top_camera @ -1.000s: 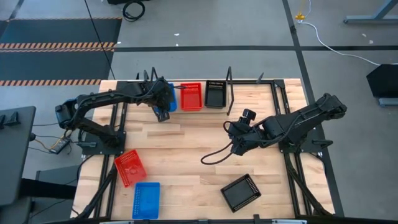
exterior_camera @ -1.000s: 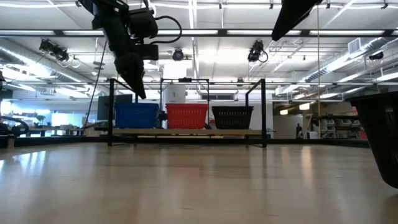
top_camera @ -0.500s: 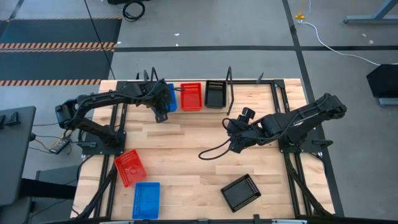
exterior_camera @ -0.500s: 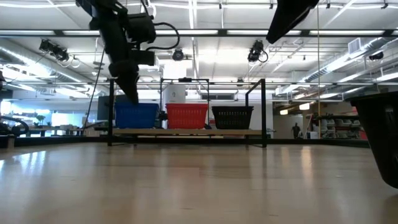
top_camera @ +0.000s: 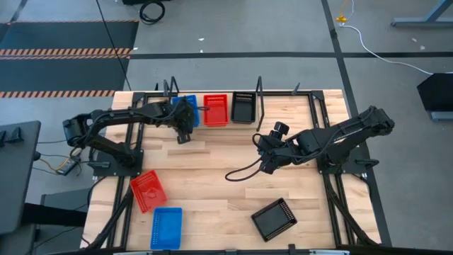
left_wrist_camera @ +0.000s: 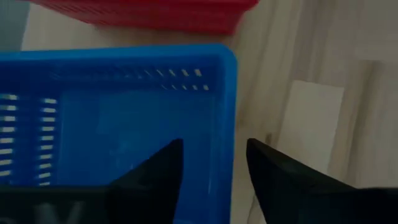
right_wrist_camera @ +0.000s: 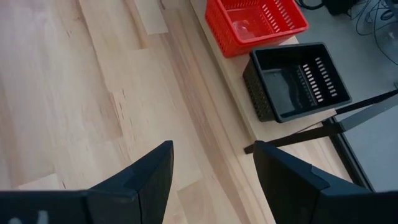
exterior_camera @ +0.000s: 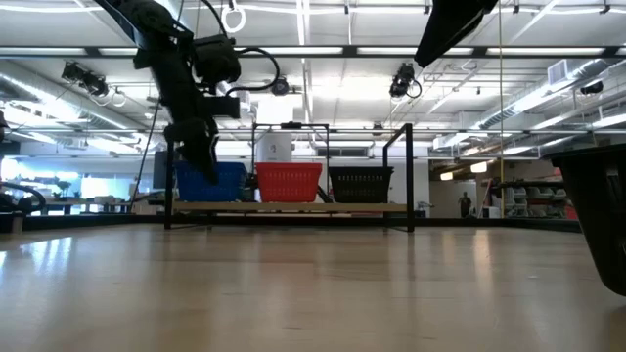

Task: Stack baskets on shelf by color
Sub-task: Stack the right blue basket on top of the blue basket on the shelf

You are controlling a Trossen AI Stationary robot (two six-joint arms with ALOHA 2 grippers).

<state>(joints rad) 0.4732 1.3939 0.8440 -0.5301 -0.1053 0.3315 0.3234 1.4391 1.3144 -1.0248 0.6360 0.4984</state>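
Observation:
The shelf stands at the table's far edge with a blue basket, a red basket and a black basket side by side on its board. My left gripper is open at the blue basket's near end, and its fingers stand on either side of that end's wall. My right gripper hovers open over the table's middle. Loose on the tabletop near the front lie a red basket, a blue basket and a black basket. My left gripper comes down slanting from the table's left, one finger inside the blue basket and the other outside its near end wall. A gap shows beside the inner finger. Whether the outer finger touches the wall I cannot tell. The basket rests on the shelf board.
Black wire uprights flank the shelf. A dark cable loops down from my right arm toward the tabletop. Bare wood lies between the shelf and the loose baskets. The black basket's wall fills the low view's right edge.
My left gripper has moved a little down, staying open. The shelf with its three baskets has shifted slightly toward the table's left. My right gripper has drifted a little toward the left.

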